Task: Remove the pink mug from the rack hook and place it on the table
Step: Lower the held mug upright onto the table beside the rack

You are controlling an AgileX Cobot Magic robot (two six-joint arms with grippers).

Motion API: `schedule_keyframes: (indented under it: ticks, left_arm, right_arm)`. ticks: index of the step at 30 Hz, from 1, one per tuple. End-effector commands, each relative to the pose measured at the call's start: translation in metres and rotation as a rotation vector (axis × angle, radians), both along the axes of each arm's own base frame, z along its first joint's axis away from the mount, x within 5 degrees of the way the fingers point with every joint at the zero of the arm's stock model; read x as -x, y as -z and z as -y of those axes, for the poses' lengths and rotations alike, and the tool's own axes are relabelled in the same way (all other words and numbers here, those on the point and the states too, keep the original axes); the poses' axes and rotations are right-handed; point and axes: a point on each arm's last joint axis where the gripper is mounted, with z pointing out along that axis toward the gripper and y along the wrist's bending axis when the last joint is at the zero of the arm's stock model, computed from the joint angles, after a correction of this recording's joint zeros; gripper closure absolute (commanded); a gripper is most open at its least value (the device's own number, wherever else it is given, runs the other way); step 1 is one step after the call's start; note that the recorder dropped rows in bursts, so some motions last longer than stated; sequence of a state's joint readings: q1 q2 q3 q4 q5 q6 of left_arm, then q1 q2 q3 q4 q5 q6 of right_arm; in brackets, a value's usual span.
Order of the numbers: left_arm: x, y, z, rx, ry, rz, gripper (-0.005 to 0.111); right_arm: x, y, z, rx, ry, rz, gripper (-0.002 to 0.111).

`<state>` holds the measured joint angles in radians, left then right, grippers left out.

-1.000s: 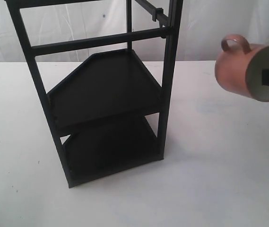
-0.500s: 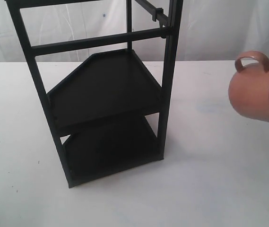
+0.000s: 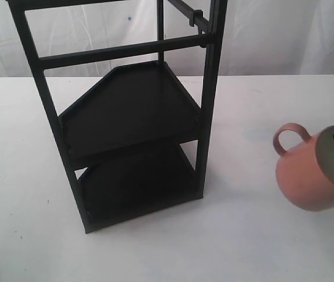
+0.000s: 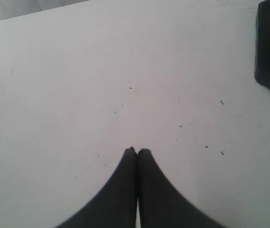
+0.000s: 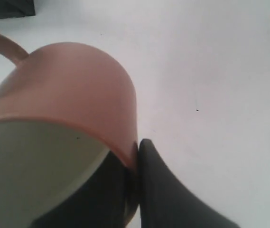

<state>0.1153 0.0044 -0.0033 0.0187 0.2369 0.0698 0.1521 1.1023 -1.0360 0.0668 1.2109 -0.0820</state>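
Right of the rack [image 3: 131, 111], well above the bench [image 3: 243, 247], the pink mug [image 3: 304, 176] hangs tilted, its rim pinched by the right jaws, left jaws clenched empty; releasing before it's upright could let it roll.

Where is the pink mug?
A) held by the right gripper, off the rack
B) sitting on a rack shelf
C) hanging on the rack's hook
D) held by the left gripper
A: the right gripper pinches the rim of the pink mug, with one finger inside and one outside. The mug is tilted, off to the side of the black rack, whose shelves hold nothing.
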Motion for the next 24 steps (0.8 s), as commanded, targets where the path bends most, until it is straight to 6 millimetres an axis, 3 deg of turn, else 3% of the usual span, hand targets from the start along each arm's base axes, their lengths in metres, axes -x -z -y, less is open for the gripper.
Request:
schedule_keyframes:
  ticks: [1,9,16,24]
  left_arm:
    - [0.0,0.001,0.0,0.001,-0.001,0.001,0.107]
    - [0.0,0.001,0.0,0.001,-0.001,0.001,0.107]
    - [0.0,0.001,0.0,0.001,-0.001,0.001,0.107]
    - [0.0,0.001,0.0,0.001,-0.001,0.001,0.107]
  right_arm:
    - [-0.01,-0.01,-0.014,-0.014,-0.064,0.009,0.108]
    - [-0.025,0.001,-0.033,0.096,-0.158,-0.026,0.108]
    - [-0.042,0.029,-0.053,0.13,-0.218,-0.134,0.108]
    - [-0.071,0.052,-0.061,0.17,-0.234,-0.076,0.108]
